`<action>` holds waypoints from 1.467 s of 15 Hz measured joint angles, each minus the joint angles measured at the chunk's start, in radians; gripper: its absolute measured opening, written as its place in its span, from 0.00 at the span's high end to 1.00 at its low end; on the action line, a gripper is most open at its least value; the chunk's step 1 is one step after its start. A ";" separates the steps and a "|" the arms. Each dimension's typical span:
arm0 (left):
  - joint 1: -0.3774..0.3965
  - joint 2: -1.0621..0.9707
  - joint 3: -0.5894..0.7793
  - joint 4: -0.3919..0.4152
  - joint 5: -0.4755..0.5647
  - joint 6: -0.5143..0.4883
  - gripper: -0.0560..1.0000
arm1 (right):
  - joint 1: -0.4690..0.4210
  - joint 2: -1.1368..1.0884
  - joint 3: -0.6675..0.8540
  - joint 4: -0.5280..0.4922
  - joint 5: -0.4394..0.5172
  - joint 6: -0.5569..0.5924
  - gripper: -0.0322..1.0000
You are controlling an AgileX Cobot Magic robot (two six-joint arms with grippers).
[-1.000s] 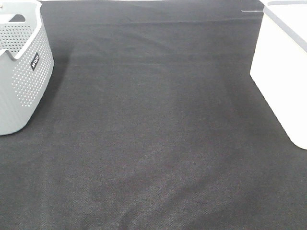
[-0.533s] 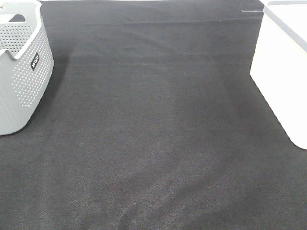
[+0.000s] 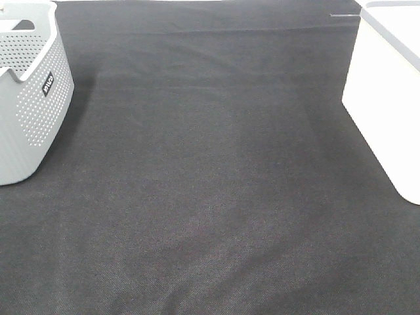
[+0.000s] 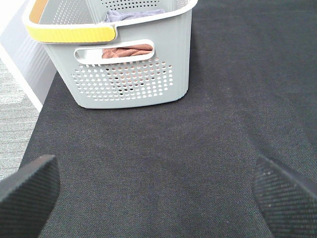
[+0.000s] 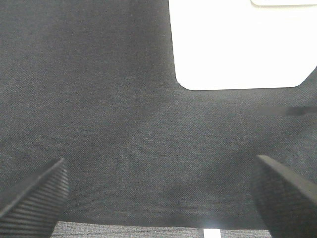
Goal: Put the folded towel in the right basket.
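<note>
The right basket (image 3: 387, 92) is a white bin at the right edge of the exterior view; it also shows in the right wrist view (image 5: 237, 44). In the left wrist view a grey perforated basket (image 4: 129, 79) holds a brown-red towel (image 4: 128, 51), seen through its handle slot, and a purple-grey cloth (image 4: 131, 15) above it. My left gripper (image 4: 158, 193) is open and empty over the black cloth, short of the grey basket. My right gripper (image 5: 158, 193) is open and empty near the table's front edge. Neither gripper shows in the exterior view.
The grey basket (image 3: 29, 92) stands at the left edge of the exterior view. It has a yellow handle (image 4: 74, 33). A black cloth (image 3: 210, 184) covers the table. The floor (image 4: 12, 119) shows beyond the table's left edge.
</note>
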 joint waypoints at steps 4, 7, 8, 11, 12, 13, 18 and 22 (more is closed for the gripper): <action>0.000 0.000 0.000 0.000 0.000 0.000 0.01 | 0.000 0.000 0.000 0.000 0.000 0.000 0.04; 0.000 0.000 0.000 0.000 0.000 0.000 0.01 | 0.000 0.000 0.000 0.000 0.000 -0.004 0.04; 0.000 0.000 0.000 0.000 0.000 0.000 0.01 | 0.000 0.000 0.000 0.000 0.000 -0.004 0.04; 0.000 0.000 0.000 0.000 0.000 0.000 0.01 | 0.068 0.000 0.000 0.002 -0.002 -0.004 0.04; 0.000 0.000 0.000 0.000 0.000 0.000 0.01 | 0.076 0.000 0.000 0.003 -0.002 -0.004 0.04; 0.000 0.000 0.000 0.000 0.000 0.000 0.01 | 0.079 0.000 0.000 0.004 -0.002 -0.004 0.04; 0.000 0.000 0.000 0.000 0.000 0.000 0.01 | 0.079 0.000 0.000 0.011 -0.002 -0.004 0.04; 0.000 0.000 0.000 0.000 0.000 0.000 0.01 | 0.079 0.000 0.000 0.011 -0.002 -0.004 0.04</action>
